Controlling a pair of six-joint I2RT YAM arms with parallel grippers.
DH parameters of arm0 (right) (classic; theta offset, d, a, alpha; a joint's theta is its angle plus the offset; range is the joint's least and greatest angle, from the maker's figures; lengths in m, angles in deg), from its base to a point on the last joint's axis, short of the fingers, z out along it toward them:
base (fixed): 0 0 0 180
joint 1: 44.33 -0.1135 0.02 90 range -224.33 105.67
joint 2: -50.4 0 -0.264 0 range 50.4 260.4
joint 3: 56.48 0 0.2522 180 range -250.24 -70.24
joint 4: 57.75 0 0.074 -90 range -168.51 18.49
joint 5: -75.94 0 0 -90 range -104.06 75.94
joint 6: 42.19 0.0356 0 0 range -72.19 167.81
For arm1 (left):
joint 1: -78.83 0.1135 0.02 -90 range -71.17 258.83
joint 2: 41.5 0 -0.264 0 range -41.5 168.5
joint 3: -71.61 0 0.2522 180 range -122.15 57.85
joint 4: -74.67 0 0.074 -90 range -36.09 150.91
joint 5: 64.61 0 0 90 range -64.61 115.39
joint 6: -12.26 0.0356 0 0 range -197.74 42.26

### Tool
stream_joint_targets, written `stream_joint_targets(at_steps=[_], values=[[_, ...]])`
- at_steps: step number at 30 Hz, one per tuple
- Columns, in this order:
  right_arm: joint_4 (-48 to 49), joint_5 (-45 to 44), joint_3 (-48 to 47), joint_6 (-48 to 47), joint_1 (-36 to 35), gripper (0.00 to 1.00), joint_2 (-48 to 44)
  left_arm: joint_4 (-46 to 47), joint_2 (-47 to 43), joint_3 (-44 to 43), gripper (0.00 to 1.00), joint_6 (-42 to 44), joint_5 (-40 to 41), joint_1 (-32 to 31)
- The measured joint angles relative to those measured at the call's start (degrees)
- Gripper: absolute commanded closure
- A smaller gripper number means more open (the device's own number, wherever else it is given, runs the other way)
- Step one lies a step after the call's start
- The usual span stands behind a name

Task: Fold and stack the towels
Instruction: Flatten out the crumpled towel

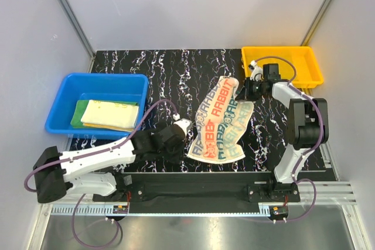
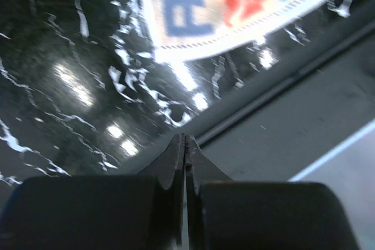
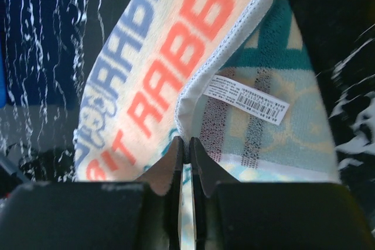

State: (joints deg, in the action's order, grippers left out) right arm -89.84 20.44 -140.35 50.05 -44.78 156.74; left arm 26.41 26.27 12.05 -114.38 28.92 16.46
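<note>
Two towels [image 1: 110, 114] sit in the blue bin [image 1: 58, 95]; right gripper [image 3: 185, 144] pinches the rabbit towel [image 1: 220, 124], left gripper [image 2: 185, 141] clenched, seemingly empty: grasp its corner, then fold.

2 white-and-black arms [image 1: 94, 159], purple cables [image 1: 159, 102], black left tool [image 2: 185, 140], black right tool [image 3: 184, 142]

"RABBIT" repeated in red and blue on cream towel [image 1: 220, 122], barcode label [image 3: 246, 99] print illegible
</note>
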Motion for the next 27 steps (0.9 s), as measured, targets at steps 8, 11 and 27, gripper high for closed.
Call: stream_joint_targets(at_steps=[8,11,27], values=[[-1.3,0.2,10.3,6.2,-5.4,1.0,-8.0,-6.5,-1.3,-6.7,0.45,1.4,6.0,1.5],[-1.3,0.2,17.2,8.7,-7.7,1.0,-11.5,-4.7,1.4,-15.1,0.41,5.6,6.1,8.7],[-6.3,-13.0,26.0,19.8,-11.0,1.0,-25.9,8.0,45.6,-40.8,0.36,22.0,-9.6,22.4]])
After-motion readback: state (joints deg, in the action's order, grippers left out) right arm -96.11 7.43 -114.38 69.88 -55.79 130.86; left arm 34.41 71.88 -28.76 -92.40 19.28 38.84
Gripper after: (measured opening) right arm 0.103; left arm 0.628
